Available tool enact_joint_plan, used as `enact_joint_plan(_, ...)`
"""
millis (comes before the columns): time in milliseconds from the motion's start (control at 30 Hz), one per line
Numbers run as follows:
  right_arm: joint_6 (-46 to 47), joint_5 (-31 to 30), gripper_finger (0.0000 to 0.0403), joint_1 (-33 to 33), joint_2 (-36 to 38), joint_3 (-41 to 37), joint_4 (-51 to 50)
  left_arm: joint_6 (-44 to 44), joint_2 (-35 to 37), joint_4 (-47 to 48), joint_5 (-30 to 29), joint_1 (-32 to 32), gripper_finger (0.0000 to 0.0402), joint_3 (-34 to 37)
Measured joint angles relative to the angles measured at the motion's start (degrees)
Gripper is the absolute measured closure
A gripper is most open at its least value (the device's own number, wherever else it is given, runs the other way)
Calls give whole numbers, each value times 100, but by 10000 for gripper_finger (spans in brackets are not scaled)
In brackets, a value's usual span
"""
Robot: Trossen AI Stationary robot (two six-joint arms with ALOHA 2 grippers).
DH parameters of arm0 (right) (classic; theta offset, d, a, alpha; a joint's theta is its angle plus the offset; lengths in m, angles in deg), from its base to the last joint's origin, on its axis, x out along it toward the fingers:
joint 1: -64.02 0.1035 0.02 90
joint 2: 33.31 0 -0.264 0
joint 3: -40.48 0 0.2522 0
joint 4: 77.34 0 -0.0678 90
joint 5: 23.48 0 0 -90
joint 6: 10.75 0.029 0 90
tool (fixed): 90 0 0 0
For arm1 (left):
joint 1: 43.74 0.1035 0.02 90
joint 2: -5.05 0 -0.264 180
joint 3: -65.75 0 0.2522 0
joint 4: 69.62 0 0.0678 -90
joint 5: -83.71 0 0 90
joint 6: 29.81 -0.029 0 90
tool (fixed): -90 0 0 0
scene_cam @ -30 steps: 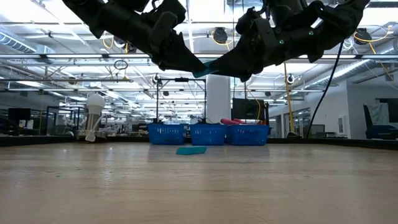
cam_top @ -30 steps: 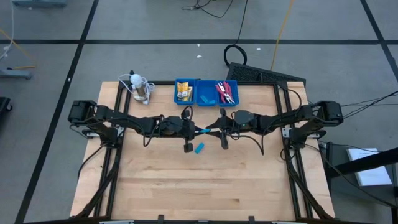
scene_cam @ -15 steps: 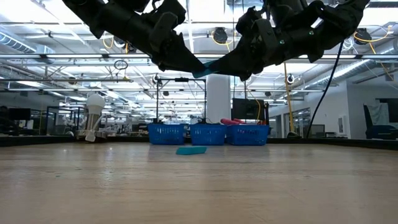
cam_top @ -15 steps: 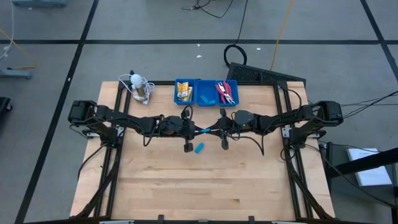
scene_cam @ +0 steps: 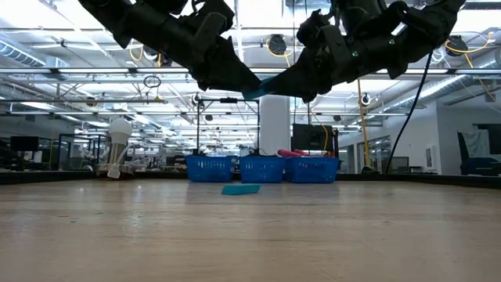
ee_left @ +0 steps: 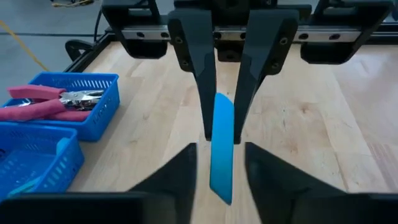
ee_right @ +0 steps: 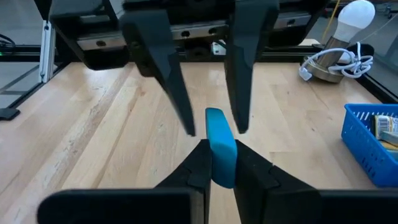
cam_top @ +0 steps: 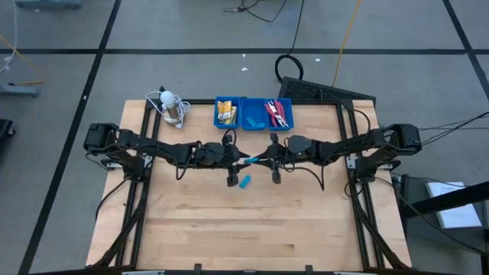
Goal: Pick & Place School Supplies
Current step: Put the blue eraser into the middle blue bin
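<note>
From the left, the left gripper (cam_top: pixel 239 159) meets the right one in mid-air above the wooden table (cam_top: pixel 229 229), its dark fingers (ee_right: pixel 168 62) parted either side of a flat light-blue plastic piece (ee_left: pixel 221 146) without touching it. The right gripper (cam_top: pixel 257 160) is clamped on that piece — another light-blue piece (cam_top: pixel 244 181) lies on the table just below. Behind stands the blue three-compartment plastic tray (cam_top: pixel 252 114).

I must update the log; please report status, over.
Right gripper shut on light-blue piece, mid-air. Left gripper open around it. Second light-blue piece lies on table below.
</note>
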Motion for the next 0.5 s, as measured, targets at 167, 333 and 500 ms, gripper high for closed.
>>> enact_joint_plan(167, 44, -41, 372, -90, 0, 0, -127, 105, 62, -58, 1, 0, 193, 0)
enact_joint_plan(333, 226, -522, 371, -378, 0, 0, -219, -109, 450, 46, 56, 17, 141, -4)
enact_joint_plan(500, 369, -927, 372, -949, 0, 0, -164, -142, 554, 203, 37, 162, 118, -4)
